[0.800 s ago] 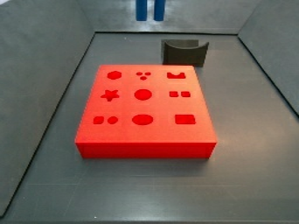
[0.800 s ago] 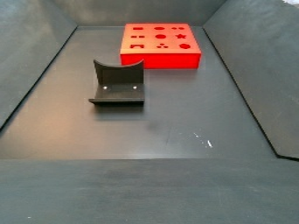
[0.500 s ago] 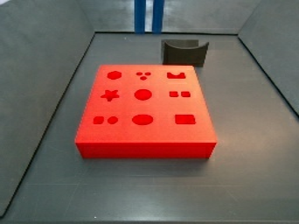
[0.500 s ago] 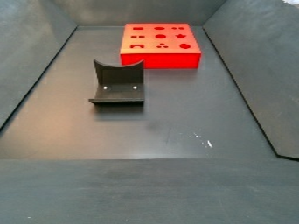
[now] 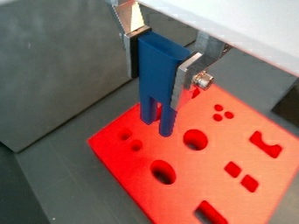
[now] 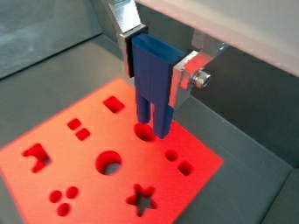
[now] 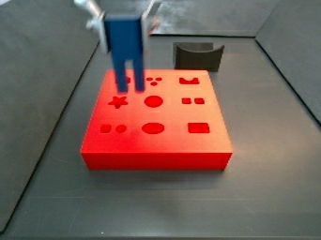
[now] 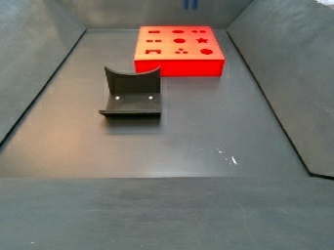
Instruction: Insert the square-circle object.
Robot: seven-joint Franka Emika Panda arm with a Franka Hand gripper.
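Note:
The square-circle object [image 7: 123, 47] is a bright blue block with two parallel legs pointing down. My gripper [image 7: 122, 11] is shut on its upper part and holds it upright above the near left part of the red board [image 7: 175, 114]. In both wrist views the silver fingers [image 5: 187, 74] [image 6: 184, 74] clamp the blue piece [image 5: 156, 87] [image 6: 152, 92] from both sides, with the gripper [image 5: 160, 61] [image 6: 156, 63] above the board [image 5: 225, 140] [image 6: 76, 166]. The leg tips hang well above the board's cut-outs and are not in any hole.
The red board [image 8: 181, 66] has several shaped holes and lies on the dark floor between sloped grey walls. The dark fixture [image 7: 198, 56] stands behind the board's far right corner; it also shows in a side view [image 8: 131, 93].
The gripper with the blue piece has moved from the far top edge of the side view toward the camera and down, and now hangs over the board.

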